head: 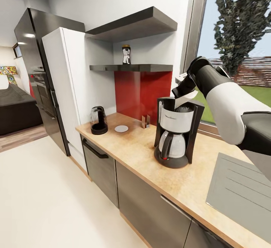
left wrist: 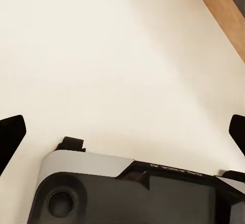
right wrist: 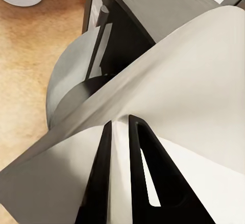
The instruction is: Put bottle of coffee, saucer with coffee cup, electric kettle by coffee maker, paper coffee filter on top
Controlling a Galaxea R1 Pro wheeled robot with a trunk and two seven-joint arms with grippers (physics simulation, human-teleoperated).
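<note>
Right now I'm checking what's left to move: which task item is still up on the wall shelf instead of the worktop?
The small yellow-lidded glass coffee jar, alone on the glossy black shelf. The dark glass kettle and white saucer sit on the wood worktop.

Bright, even daylight enters from the window point(head: 241, 52); walls wash out near white, the shelf point(head: 131, 67) underside gleams, edges bend wide-angle, wrist views look soft

Glossy white-and-black right arm point(head: 229, 104), slim black gripper fingers point(right wrist: 148, 183), grey-black wrist housing

Electric kettle point(head: 98, 120) left of saucer point(head: 121, 129)
</note>
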